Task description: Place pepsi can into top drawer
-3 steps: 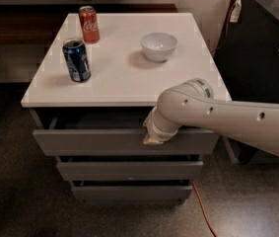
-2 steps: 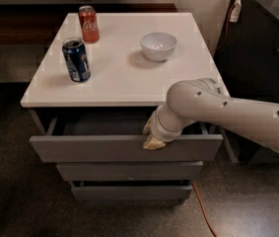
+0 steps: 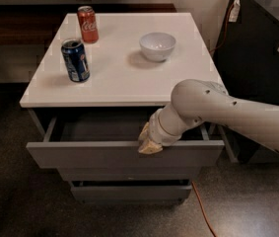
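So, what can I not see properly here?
Camera view:
Inside of the top drawer: mostly hidden by the tabletop and the arm.
Gripper, at the drawer's front edge: partly hidden by its own wrist.
Middle drawer: partly covered by the open top drawer.
Arm: cut off at the right edge.

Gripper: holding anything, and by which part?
The gripper is at the top drawer's front edge; whether it grips cannot be told. The pepsi can stands on the tabletop.

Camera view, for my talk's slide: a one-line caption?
Gripper at the front edge of the partly open top drawer; pepsi can stands upright on the tabletop.
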### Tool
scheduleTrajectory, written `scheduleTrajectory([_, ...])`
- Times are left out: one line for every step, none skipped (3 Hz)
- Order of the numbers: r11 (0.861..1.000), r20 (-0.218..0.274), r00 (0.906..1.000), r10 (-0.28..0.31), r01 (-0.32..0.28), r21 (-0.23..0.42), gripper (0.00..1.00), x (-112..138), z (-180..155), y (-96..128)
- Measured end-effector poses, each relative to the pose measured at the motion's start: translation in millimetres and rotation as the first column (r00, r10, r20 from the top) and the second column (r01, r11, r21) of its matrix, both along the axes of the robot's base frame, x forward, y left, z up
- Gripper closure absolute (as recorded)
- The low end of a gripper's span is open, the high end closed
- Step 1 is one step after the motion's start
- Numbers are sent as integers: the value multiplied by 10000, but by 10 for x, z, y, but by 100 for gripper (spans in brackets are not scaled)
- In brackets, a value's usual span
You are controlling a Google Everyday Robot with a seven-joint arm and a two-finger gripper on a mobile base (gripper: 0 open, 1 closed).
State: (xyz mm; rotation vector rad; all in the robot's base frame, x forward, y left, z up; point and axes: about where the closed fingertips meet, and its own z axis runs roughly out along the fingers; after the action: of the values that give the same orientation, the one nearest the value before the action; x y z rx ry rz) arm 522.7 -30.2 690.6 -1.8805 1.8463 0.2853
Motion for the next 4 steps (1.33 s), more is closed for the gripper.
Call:
scheduleTrajectory([10000,-1,10000,0,0,1,100,0,0,-6])
scheduleTrajectory([10000,-2,10000,1,-1,1,100,0,0,-6])
scheduleTrajectory([10000,-3,10000,1,-1,2,100,-1,0,-7])
scheduleTrajectory([10000,-4,10000,1,-1,2,87,-1,0,-11])
